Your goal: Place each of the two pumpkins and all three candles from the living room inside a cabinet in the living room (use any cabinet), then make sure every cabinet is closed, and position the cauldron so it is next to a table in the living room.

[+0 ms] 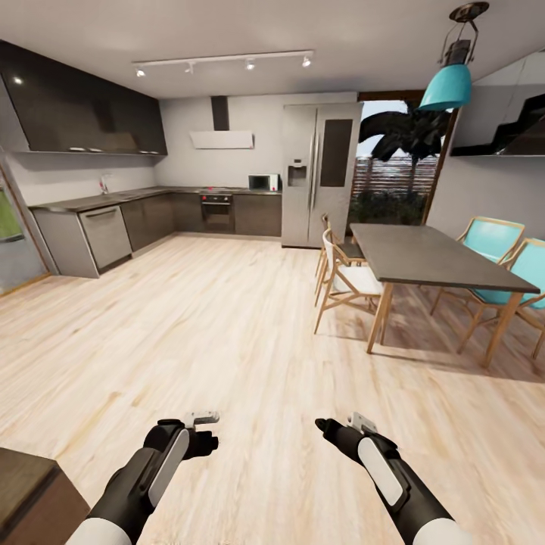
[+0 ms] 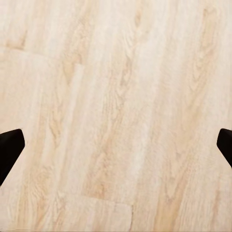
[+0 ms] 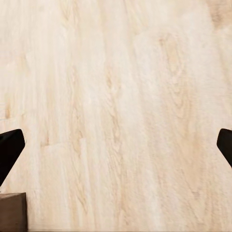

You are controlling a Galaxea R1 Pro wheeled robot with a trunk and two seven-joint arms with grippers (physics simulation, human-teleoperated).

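**Facing the kitchen, with the living-room items out of sight**

While the robot looks across the wide plank floor (image 1: 227,333) toward the grey kitchen units (image 1: 113,227) and the fridge (image 1: 318,174), no pumpkin, candle or cauldron appears in any view, so where they lie cannot be told from here. The main risk, as I judge it, is wasted travel: driving on toward the kitchen would lead away from the work. Next in size, the dining tabletop (image 1: 431,257) with its wooden chair (image 1: 344,280) and teal chairs (image 1: 499,250) stands ahead to the right; a wide turn of the base could clip a chair leg. A dark brown corner (image 1: 26,492) sits close by the left arm in the head view, perhaps part of the cabinet, and a swing that way might strike it. Smallest, the left tool (image 1: 203,437) and right tool (image 1: 337,428) both hang above the floor with fingers spread wide and nothing between them.
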